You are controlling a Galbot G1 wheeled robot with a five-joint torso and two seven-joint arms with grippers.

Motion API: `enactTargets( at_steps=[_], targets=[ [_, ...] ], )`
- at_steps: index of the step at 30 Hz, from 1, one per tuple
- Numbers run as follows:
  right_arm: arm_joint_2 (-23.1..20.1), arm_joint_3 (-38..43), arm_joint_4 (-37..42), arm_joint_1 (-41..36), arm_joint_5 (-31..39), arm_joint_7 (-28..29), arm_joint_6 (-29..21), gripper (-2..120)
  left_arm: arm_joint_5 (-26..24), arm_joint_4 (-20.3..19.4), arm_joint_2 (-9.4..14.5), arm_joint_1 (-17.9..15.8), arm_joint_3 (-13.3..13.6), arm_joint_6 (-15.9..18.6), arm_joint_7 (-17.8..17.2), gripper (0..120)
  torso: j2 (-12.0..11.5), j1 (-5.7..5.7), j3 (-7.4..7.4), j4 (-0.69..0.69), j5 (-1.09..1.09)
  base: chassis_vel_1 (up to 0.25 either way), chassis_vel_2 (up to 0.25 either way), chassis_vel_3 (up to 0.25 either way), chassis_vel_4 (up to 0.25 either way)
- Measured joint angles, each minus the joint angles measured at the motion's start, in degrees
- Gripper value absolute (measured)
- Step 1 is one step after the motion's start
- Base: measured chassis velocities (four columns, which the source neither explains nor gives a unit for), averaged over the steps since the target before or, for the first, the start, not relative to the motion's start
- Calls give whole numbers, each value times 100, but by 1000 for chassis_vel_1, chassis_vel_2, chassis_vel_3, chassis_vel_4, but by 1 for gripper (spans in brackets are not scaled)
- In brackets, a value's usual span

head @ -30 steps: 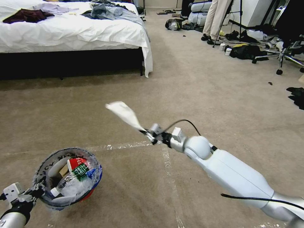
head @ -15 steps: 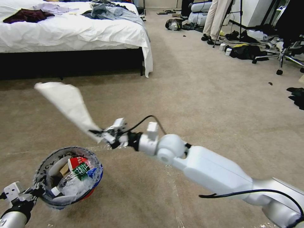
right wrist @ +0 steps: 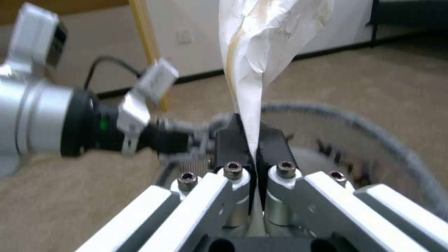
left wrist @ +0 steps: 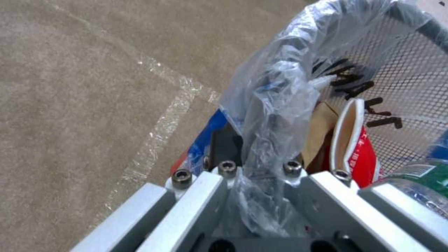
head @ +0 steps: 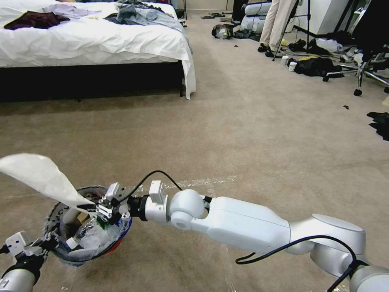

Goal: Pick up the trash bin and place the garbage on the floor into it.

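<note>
In the head view the right arm reached across the lower frame, and the right gripper (head: 94, 207) hung over the open mouth of the trash bin (head: 87, 233), its jaws pinched on the narrow end of a white slipper (head: 38, 175) that fanned out up and to the left, its far tip cut off at the frame's left edge. The bin sat low on the left, off the floor (head: 251, 134), held at its near rim by the left gripper (head: 42, 243), whose arm was cropped by the lower left corner. Wide bare carpet lay ahead and to the right, crossed by a tape line (head: 194, 182); a bed (head: 93, 44) bounded the far left, and dark clutter lined the far right. In the left wrist view the left gripper (left wrist: 254, 161) was pressed shut on the bin's rim, wrapped in the bunched clear bag (left wrist: 280, 105); black lettering on the bag was only partly legible, and a red-and-white wrapper (left wrist: 357, 147) and brown paper (left wrist: 320, 129) stood inside the trash bin (left wrist: 411, 73). In the right wrist view the right gripper (right wrist: 252, 147) clamped the white slipper (right wrist: 261, 45) just above the bin's grey rim (right wrist: 373, 133), blurred, with the left gripper (right wrist: 187, 134) gripping that rim farther off.
</note>
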Motion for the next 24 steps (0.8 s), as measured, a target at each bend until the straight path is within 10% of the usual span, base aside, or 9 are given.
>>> enactTargets(
  at_steps=[24],
  targets=[
    [180, -264, -587, -238, -300, 97, 89, 0, -22, -48, -20, 53, -3, 1, 6, 1, 0, 0, 0, 0, 1, 0, 0, 0, 0]
  ],
)
